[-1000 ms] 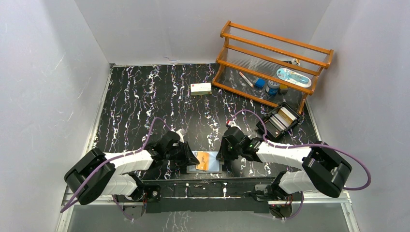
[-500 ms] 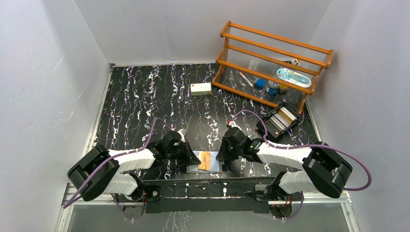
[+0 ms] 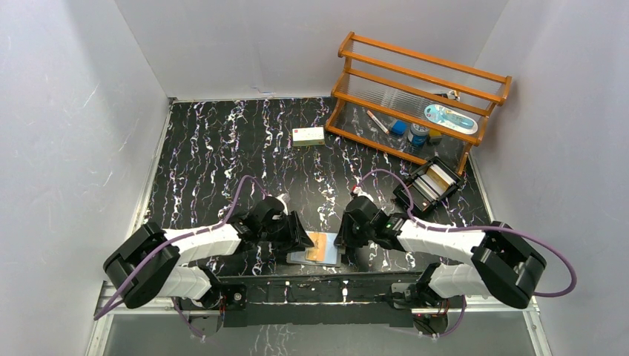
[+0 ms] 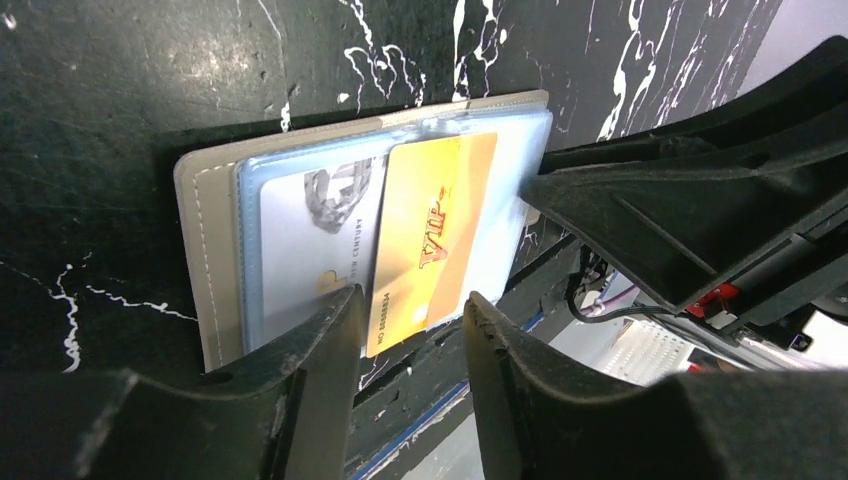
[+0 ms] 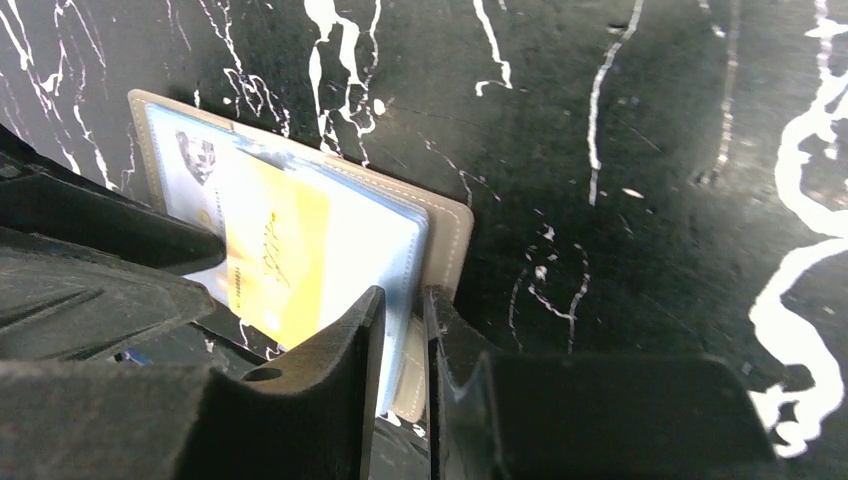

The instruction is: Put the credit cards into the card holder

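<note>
Two grippers: the left gripper (image 4: pixel 408 318) and right gripper (image 5: pixel 400 312) sit low at the near edge of the table (image 3: pixel 222 148), one on each side of the card holder (image 3: pixel 331 256).
Card holder: lies open and flat, light blue inside facing up, at the near middle of the table.
Credit cards: a pale card (image 4: pixel 310 240) sits in the clear sleeve on the holder; a tan card (image 4: pixel 430 235) lies slanted over it, its near end past the sleeve's edge.
Left jaws: spread apart, with the tan card's near end in the gap and not pinched.
Right jaws: drawn almost together, loose around the holder's right edge.
Far side: a white box (image 3: pixel 308 136) lies mid-table, a wooden rack (image 3: pixel 419 74) stands far right, and a black tray (image 3: pixel 430 185) sits just near of the rack.
</note>
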Controlling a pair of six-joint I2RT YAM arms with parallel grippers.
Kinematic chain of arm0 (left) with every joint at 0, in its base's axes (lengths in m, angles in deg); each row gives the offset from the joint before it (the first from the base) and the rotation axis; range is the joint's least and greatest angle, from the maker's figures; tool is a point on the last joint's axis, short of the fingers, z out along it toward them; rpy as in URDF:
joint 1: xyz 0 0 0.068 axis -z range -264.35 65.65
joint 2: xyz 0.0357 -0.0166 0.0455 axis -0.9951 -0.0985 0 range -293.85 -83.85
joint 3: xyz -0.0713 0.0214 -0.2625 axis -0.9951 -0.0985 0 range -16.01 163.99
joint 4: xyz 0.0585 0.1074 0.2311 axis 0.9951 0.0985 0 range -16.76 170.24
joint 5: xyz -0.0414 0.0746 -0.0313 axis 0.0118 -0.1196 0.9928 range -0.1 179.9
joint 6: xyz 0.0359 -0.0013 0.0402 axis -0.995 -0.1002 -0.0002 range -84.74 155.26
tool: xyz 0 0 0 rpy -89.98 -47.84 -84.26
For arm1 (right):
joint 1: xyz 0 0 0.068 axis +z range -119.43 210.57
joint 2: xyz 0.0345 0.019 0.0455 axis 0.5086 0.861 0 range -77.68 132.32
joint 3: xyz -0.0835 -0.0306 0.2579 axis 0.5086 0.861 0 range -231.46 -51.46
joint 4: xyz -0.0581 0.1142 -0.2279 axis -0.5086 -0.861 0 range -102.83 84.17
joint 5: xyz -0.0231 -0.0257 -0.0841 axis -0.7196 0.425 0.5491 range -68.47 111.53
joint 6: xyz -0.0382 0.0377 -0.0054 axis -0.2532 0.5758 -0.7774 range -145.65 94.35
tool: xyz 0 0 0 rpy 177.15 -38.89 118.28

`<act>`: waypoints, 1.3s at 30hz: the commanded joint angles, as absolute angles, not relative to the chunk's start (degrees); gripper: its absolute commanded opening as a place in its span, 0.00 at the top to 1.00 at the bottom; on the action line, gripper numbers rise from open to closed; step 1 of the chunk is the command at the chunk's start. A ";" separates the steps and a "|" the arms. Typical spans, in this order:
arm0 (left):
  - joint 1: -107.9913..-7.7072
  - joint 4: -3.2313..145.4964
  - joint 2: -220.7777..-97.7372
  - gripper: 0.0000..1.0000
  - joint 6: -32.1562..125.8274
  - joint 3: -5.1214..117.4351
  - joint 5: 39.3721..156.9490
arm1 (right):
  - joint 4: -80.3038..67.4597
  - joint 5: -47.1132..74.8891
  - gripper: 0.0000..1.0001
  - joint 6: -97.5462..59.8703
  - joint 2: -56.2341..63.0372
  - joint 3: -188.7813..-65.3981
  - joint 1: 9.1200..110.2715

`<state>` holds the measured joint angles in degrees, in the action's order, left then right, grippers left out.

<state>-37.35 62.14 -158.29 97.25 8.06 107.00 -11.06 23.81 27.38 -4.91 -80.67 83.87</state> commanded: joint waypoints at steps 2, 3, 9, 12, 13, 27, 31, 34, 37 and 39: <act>-37.24 69.13 -158.66 0.56 93.92 11.21 103.81 | -17.41 28.37 0.71 27.39 -8.66 -83.09 83.91; -37.24 69.26 -159.30 0.56 93.77 11.54 104.05 | -17.57 28.47 0.70 27.43 -8.64 -83.24 83.90; -37.29 69.30 -160.83 0.54 92.96 12.84 104.37 | -16.28 28.23 0.65 28.62 -8.67 -80.80 83.92; -37.24 69.01 -161.89 0.54 92.70 13.44 104.93 | -14.01 27.15 0.67 29.39 -8.69 -78.91 83.86; -37.18 68.69 -161.97 0.54 92.65 13.57 105.23 | -13.29 26.76 0.68 29.63 -8.42 -78.52 83.89; -34.67 64.31 -164.89 0.54 92.80 15.95 107.31 | -8.83 25.26 0.70 30.88 -6.24 -76.77 83.91; -34.27 62.56 -165.82 0.54 92.43 16.19 107.73 | -8.43 25.37 0.70 30.42 -5.63 -76.60 83.92; -34.33 61.69 -165.69 0.54 91.93 16.74 107.36 | -9.30 25.77 0.70 28.98 -4.82 -77.44 83.89; -34.25 64.07 -165.06 0.54 91.44 17.93 105.76 | -11.36 27.36 0.70 27.77 -5.46 -78.53 83.87; -34.26 65.64 -164.31 0.53 91.47 17.95 103.85 | -12.92 28.82 0.70 27.17 -6.48 -79.20 83.91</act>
